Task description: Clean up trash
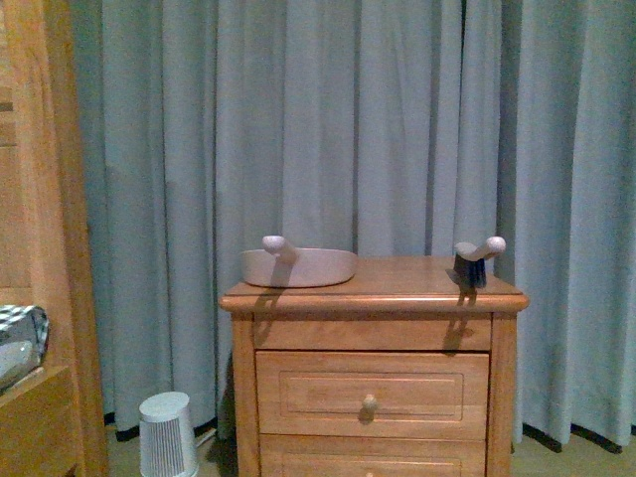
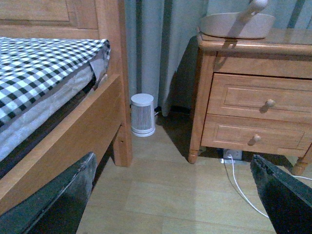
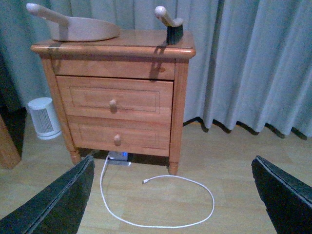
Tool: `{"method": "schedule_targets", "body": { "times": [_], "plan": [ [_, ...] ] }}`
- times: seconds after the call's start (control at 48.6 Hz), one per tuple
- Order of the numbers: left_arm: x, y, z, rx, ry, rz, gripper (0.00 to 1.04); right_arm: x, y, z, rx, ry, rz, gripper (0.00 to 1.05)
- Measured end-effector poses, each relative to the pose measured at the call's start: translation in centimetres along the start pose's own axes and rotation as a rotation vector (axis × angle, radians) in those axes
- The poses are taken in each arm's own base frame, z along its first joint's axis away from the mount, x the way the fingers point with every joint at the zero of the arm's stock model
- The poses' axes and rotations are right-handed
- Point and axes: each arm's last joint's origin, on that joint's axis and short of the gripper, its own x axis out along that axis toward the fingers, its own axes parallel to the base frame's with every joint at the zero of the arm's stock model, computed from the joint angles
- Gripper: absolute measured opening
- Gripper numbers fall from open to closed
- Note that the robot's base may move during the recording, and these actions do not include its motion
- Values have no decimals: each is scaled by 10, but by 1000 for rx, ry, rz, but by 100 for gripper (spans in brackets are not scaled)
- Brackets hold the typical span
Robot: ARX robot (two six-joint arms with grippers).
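The crumpled trash wad shows in no view. A pale pink dustpan (image 1: pixel 298 265) lies on the wooden nightstand (image 1: pixel 374 288), with a small hand brush (image 1: pixel 477 260) at the top's right end. Both show in the right wrist view, dustpan (image 3: pixel 83 27) and brush (image 3: pixel 170 25), and the dustpan shows in the left wrist view (image 2: pixel 237 23). My left gripper (image 2: pixel 173 204) is open and empty above the wooden floor between the bed and the nightstand. My right gripper (image 3: pixel 170 204) is open and empty above the floor in front of the nightstand. Neither arm shows in the front view.
A small white ribbed appliance (image 1: pixel 167 434) stands on the floor left of the nightstand. A bed with a black-and-white checked cover (image 2: pixel 39 58) and wooden frame (image 2: pixel 63 141) is on the left. A white cable (image 3: pixel 161 200) loops on the floor from a power strip (image 3: pixel 118 158). Grey curtains (image 1: pixel 328 119) hang behind.
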Motion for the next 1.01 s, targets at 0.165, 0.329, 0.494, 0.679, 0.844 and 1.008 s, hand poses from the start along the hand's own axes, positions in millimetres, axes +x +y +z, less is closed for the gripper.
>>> {"method": "schedule_targets", "body": {
  "times": [0.165,0.329,0.494,0.679,0.844,1.008],
  "plan": [
    [0,0,0,0,0,0,97,0,0,0,0,0,1,97],
    [0,0,0,0,0,-1,97,0,0,0,0,0,0,97],
    [0,0,0,0,0,0,97,0,0,0,0,0,0,97],
    [0,0,0,0,0,0,97,0,0,0,0,0,0,97],
    [0,0,0,0,0,-1,97,0,0,0,0,0,-1,97],
    [0,0,0,0,0,0,97,0,0,0,0,0,0,97]
  ]
}}
